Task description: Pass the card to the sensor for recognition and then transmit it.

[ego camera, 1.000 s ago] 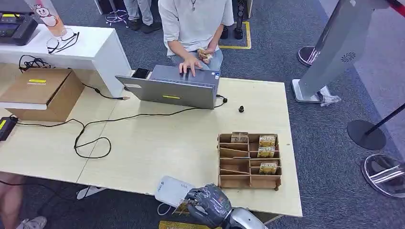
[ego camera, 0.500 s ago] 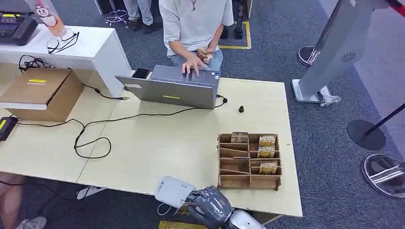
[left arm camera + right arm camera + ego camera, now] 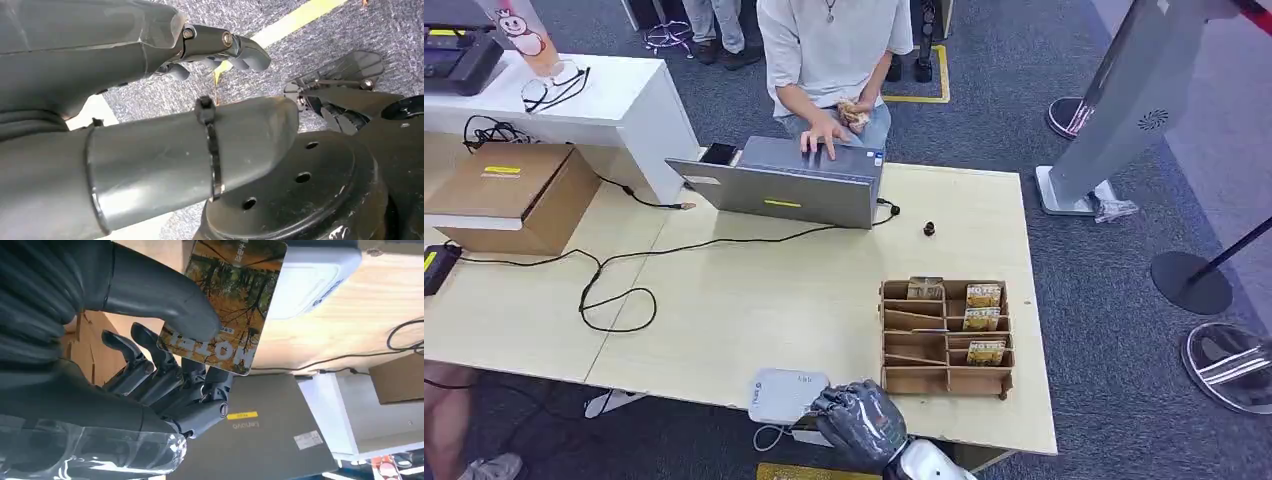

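- Moved slightly at the same height over the past second, the right hand (image 3: 861, 423) now sits at the near desk edge, its fingers touching or overlapping the reader's near right corner in the head view.
- Its thumb and fingers pinch the card (image 3: 223, 305), an orange autumn-forest print with large lettering; the right wrist view shows the card's free end reaching over the white sensor (image 3: 786, 394), a long edge facing the reader.
- Whether the card lies flat on the sensor or hovers just above it I cannot tell.
- Judged from this, the recognition step is under way; handing the card on is not yet done.
- Hanging low beside the robot's body over carpet, the left hand (image 3: 220, 47) has fingers loosely extended and holds nothing, so the right is the nearer hand by far.
- Farther along the desk (image 3: 764, 300), just right of the hand, stands the wooden card rack (image 3: 946, 338); beyond it, a laptop (image 3: 786, 182) with a person's hand (image 3: 826, 134) on it.
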`<action>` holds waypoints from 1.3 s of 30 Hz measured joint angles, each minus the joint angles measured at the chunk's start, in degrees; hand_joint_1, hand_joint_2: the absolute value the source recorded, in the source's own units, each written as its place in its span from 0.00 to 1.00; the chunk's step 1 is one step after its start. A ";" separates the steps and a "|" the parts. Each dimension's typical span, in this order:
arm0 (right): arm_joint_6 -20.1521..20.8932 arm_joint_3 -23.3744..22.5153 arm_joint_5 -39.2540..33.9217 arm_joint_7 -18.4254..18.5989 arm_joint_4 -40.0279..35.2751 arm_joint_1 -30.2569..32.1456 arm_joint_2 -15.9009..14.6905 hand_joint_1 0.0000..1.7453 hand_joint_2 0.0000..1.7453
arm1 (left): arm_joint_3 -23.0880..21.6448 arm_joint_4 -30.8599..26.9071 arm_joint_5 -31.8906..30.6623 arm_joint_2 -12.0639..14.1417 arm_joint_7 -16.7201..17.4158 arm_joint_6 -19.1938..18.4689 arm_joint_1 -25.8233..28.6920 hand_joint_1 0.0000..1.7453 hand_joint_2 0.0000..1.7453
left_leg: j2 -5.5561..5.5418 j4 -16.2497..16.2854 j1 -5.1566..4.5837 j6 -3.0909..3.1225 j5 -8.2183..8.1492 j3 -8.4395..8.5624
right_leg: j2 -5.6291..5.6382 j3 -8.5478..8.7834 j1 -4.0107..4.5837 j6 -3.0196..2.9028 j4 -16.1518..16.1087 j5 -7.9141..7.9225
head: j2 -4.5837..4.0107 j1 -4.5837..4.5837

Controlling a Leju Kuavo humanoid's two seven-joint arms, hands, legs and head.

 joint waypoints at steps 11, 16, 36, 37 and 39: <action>-1.71 0.96 1.66 1.05 2.78 -0.91 0.94 1.00 1.00 | 0.07 -0.33 -0.68 -0.04 0.00 0.35 -0.19 0.00 0.00 | 0.00 0.00 0.00 0.00 0.00 0.00 | 0.00 0.00 0.00 0.00 0.00 0.00 | 0.00 0.00; -1.71 1.01 1.66 1.07 3.57 -1.04 1.23 1.00 1.00 | 0.07 -0.33 -0.83 -0.02 0.00 0.50 -0.65 0.00 0.00 | 0.00 0.00 0.00 0.00 0.00 0.00 | -0.01 0.01 0.00 0.00 0.00 0.00 | 0.00 0.00; 0.11 2.30 0.33 0.57 3.78 -2.42 2.89 1.00 1.00 | 0.07 -0.02 -1.01 0.55 0.02 2.14 -0.91 0.00 0.00 | -0.01 0.00 0.00 0.00 0.01 0.00 | -0.01 0.01 0.01 0.00 0.00 0.00 | 0.00 -0.02; 0.19 2.36 0.11 0.42 3.76 -2.51 2.97 1.00 1.00 | 0.07 0.04 -1.01 0.57 0.02 2.23 -0.91 0.00 0.00 | -0.01 0.00 0.00 0.00 0.01 0.00 | 0.00 0.01 0.01 0.00 0.00 0.00 | 0.00 0.00; 0.61 2.47 -0.59 0.00 3.67 -2.78 3.17 1.00 1.00 | 0.07 0.13 -1.01 0.59 0.02 2.27 -0.93 0.00 0.00 | 0.00 0.00 0.00 0.00 0.01 0.00 | 0.00 0.01 0.01 0.00 0.00 0.00 | 0.00 0.00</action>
